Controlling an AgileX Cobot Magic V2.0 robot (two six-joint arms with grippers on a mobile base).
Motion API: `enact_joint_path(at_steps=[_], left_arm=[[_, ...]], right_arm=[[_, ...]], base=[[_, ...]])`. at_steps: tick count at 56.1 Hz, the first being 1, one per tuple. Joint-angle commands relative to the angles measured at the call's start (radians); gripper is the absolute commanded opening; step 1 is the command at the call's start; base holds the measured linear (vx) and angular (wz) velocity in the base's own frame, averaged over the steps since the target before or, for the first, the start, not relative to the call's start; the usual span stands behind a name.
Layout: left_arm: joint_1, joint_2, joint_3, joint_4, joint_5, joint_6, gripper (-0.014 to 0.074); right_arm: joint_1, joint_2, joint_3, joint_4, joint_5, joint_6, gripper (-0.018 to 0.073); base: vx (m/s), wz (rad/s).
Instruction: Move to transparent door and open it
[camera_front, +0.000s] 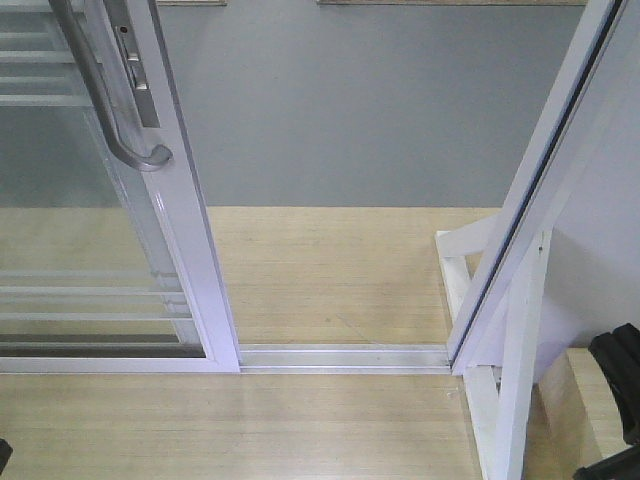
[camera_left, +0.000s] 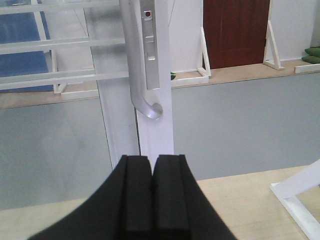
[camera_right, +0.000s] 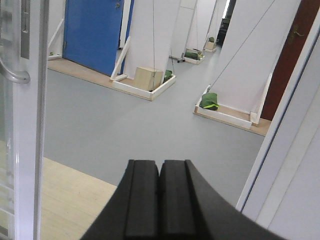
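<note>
The transparent door (camera_front: 195, 230) stands at the left of the front view, its clear glass crossed by thin white bars. Its curved grey pull handle (camera_front: 120, 120) hangs on the white frame. A wide gap lies between the door's edge and the frame on the right. My left gripper (camera_left: 152, 159) is shut and empty; it points at the door's white frame (camera_left: 155, 130), just below the handle's (camera_left: 134, 65) lower end, apart from it. My right gripper (camera_right: 159, 162) is shut and empty, facing through the gap. In the right wrist view the door's edge (camera_right: 27, 130) and handle (camera_right: 12, 75) show at far left.
A white floor track (camera_front: 340, 355) crosses the wooden floor. A white jamb (camera_front: 545, 180) with an angled support bracket (camera_front: 470, 260) bounds the gap on the right. Grey floor lies beyond, with a blue door (camera_right: 95, 30), a wooden box (camera_right: 149, 77) and green bags (camera_right: 210, 102).
</note>
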Motion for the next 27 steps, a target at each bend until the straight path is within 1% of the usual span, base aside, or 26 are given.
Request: enact_joint_path(at_steps=[1,27], left_arm=[[-0.003,-0.014,-0.019,-0.006,-0.086,-0.008,0.0001],[-0.003,-0.014,-0.019,-0.006,-0.086,-0.008,0.0003]], right_arm=[[-0.005,-0.016,0.001,-0.008,-0.090,-0.008,-0.0006],[-0.005,-0.016,0.001,-0.008,-0.090,-0.008,-0.0006]], base=[[0.00,0.00],[0.00,0.00]])
